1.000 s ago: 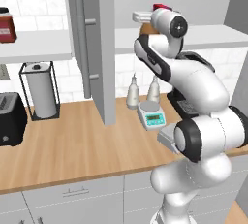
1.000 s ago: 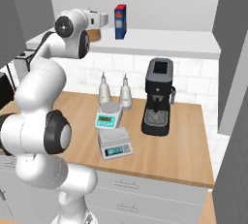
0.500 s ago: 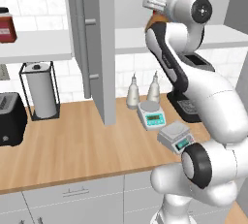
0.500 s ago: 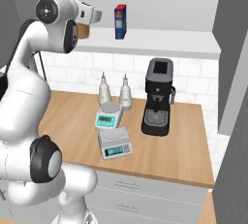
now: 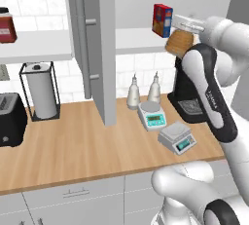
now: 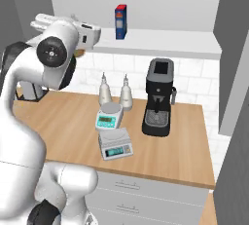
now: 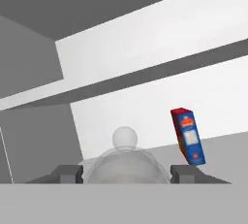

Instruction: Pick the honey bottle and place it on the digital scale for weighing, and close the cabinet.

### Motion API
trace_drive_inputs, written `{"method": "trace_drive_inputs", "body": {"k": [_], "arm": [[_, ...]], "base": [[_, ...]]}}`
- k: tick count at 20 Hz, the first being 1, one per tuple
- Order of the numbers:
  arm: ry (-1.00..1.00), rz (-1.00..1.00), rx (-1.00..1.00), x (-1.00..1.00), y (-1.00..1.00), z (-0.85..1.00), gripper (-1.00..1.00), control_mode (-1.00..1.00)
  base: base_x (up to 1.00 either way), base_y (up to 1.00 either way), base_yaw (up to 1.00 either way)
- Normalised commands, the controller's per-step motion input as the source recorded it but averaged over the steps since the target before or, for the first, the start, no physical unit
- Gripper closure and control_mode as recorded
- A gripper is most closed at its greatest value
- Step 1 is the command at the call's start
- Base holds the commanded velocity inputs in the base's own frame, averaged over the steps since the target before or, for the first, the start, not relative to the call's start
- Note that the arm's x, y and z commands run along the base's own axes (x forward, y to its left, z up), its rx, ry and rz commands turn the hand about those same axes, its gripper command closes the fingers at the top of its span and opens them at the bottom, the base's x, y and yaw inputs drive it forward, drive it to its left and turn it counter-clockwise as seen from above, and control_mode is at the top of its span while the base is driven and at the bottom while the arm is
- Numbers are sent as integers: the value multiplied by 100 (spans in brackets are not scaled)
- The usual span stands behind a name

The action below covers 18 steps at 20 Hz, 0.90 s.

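Note:
The amber honey bottle (image 5: 178, 45) hangs in the air in front of the shelf, right of the red-and-blue box (image 5: 162, 20), with my gripper (image 5: 179, 37) shut on it. In the hand view the bottle (image 7: 125, 157) sits between both fingertips (image 7: 68, 172), its round cap up. The light-grey digital scale (image 5: 177, 137) with a teal display lies on the counter below, also visible as the scale (image 6: 115, 143) near the front edge. The grey cabinet door (image 5: 106, 48) stands open, its bar handle (image 5: 82, 44) facing left.
A white round-plate scale (image 5: 151, 114), two white slim bottles (image 5: 133, 92) and a black coffee machine (image 5: 187, 97) crowd the counter behind the digital scale. A paper towel holder (image 5: 41, 92) and toaster (image 5: 9, 119) stand far left. A red jar (image 5: 6, 27) sits on the left shelf.
The arm has swung right and slightly down, carrying the honey bottle from near the box out past the shelf's front. The cabinet door has not moved.

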Motion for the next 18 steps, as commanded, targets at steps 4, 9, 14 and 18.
{"method": "trace_drive_inputs", "body": {"k": [4,9,14,18], "arm": [[-12,28,0,-71,-74,-96,100,-100],[0,29,-2,-21,-41,-92,100,-100],[-14,24,-7,-1,-43,-99,100,-100],[-20,19,-7,0,-48,-100,100,-100]], "base": [[0,0,0],[0,0,0],[0,0,0],[0,0,0]]}}
